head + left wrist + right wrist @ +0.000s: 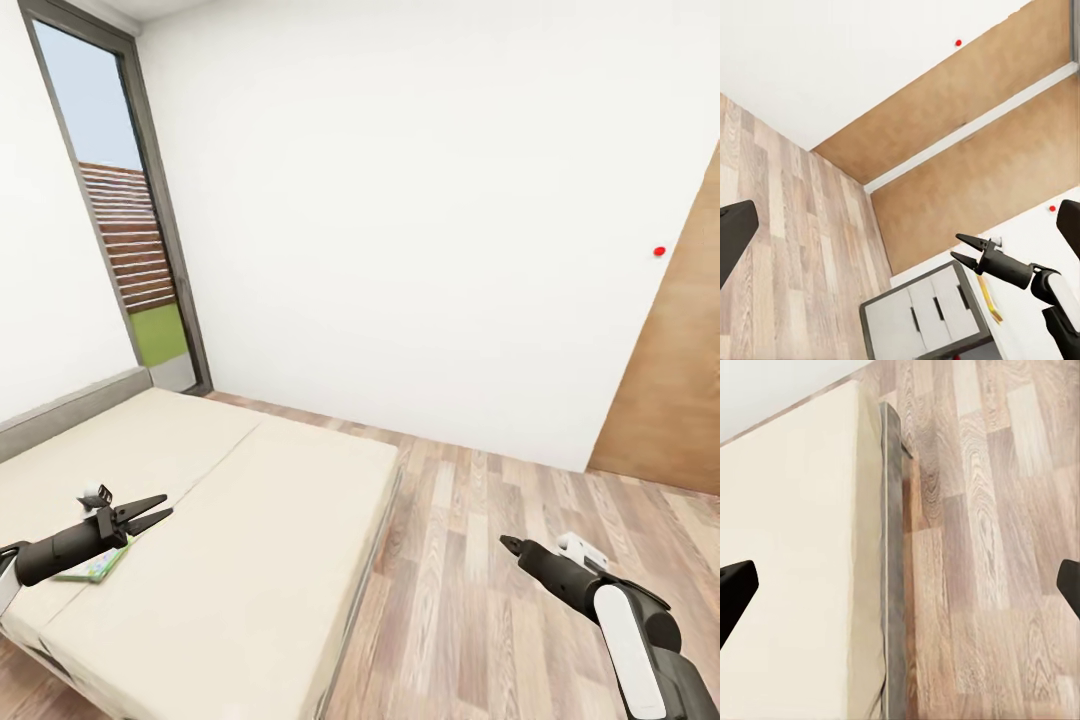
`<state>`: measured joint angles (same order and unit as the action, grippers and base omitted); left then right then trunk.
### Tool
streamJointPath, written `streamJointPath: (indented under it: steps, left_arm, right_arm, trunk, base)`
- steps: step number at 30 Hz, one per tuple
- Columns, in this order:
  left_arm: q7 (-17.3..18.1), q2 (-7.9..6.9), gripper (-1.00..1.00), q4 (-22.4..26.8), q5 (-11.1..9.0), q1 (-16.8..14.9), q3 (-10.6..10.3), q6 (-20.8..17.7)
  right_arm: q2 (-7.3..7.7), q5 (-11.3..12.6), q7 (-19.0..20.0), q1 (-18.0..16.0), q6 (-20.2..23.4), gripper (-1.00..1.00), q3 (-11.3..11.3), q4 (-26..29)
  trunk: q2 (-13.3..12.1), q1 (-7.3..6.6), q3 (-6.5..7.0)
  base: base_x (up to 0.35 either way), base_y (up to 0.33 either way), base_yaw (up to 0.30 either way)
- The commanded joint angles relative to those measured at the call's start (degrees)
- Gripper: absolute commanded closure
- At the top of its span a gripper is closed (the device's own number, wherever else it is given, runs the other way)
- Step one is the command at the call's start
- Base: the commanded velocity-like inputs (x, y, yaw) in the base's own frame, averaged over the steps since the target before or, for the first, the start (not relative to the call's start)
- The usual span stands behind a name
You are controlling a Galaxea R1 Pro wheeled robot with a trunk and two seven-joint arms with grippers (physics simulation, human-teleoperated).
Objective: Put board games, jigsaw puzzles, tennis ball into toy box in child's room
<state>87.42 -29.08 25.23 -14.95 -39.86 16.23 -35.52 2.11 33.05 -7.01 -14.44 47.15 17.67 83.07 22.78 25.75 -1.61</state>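
One white-green board game (97, 567) lies flat on the beige bed (250, 520) near its left side. My left gripper (166, 506) hovers just above and beside it, open and holding nothing. My right gripper (509, 544) hangs open over the wooden floor to the right of the bed; it also shows in the left wrist view as the right gripper (958, 248) with its fingers apart. Behind it there stands the table (922, 311) with white drawers and a thin yellow flat thing (989, 298) on its top. The toy box, jigsaw puzzles and tennis ball are out of view.
A tall window (130, 250) stands at the back left beyond the bed's grey headboard (70, 408). A wooden door (670, 380) is at the right wall. Wooden floor (480, 560) runs between bed and door. The bed's grey edge (891, 585) borders the floor.
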Motion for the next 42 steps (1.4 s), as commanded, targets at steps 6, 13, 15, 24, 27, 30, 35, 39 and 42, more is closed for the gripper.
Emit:
streamJointPath:
  steps: [6, 13, 15, 24, 27, 30, 35, 39, 42]
  left_arm:
    - [0.22, -0.01, -1.00, 0.00, 0.01, -0.03, 0.03, -0.61]
    - [0.24, -0.01, -1.00, 0.00, 0.01, -0.03, 0.03, -0.61]
    - [0.24, -0.01, -1.00, 0.00, 0.01, -0.04, 0.03, -0.61]
    - [0.29, 0.00, -1.00, 0.00, 0.01, -0.04, 0.03, -0.61]
    - [0.29, -0.01, -1.00, 0.00, 0.01, -0.03, 0.03, -0.57]
    - [0.33, -0.01, -1.00, 0.00, 0.01, -0.01, 0.03, -0.55]
    - [0.35, -0.01, -1.00, 0.00, 0.02, -0.01, 0.03, -0.59]
    - [0.37, -0.01, -1.00, 0.00, 0.02, 0.01, 0.03, -0.60]
    - [0.38, -0.01, -1.00, 0.00, 0.01, 0.03, 0.03, -0.60]
  right_arm:
    - [0.00, 0.61, -0.55, -0.06, 0.22, -1.00, 0.00, 0.07]
    - [0.00, 0.61, -0.55, -0.06, 0.22, -1.00, 0.00, 0.07]
    - [0.00, 0.61, -0.55, -0.06, 0.22, -1.00, 0.00, 0.07]
    - [0.00, 0.61, -0.55, -0.06, 0.22, -1.00, 0.00, 0.07]
    - [0.00, 0.61, -0.55, -0.06, 0.22, -1.00, 0.00, 0.06]
    - [0.00, 0.61, -0.55, -0.06, 0.22, -1.00, -0.04, 0.07]
    - [0.00, 0.61, -0.55, -0.06, 0.22, -1.00, -0.01, 0.08]
    - [0.00, 0.58, -0.55, -0.06, 0.22, -1.00, -0.01, 0.08]
    - [0.00, 0.58, -0.55, -0.06, 0.22, -1.00, 0.00, 0.04]
  trunk:
    - [0.14, 0.04, -0.14]
    - [0.14, 0.04, -0.14]
    - [0.14, 0.04, -0.14]
    - [0.14, 0.04, -0.14]
    - [0.14, 0.04, -0.14]
    - [0.14, 0.04, -0.14]
    - [0.14, 0.04, -0.14]
    - [0.14, 0.04, -0.14]
    - [0.14, 0.04, -0.14]
  base:
    - [-0.012, 0.119, -0.033]
    - [-0.001, 0.186, -0.116]
    - [0.000, 0.065, -0.231]
    - [0.000, 0.149, -0.244]
    - [0.000, 0.053, -0.069]
    - [0.000, 0.018, -0.024]
    - [0.000, 0.005, -0.036]
    - [0.000, 0.019, -0.172]
    - [0.000, 0.161, -0.229]
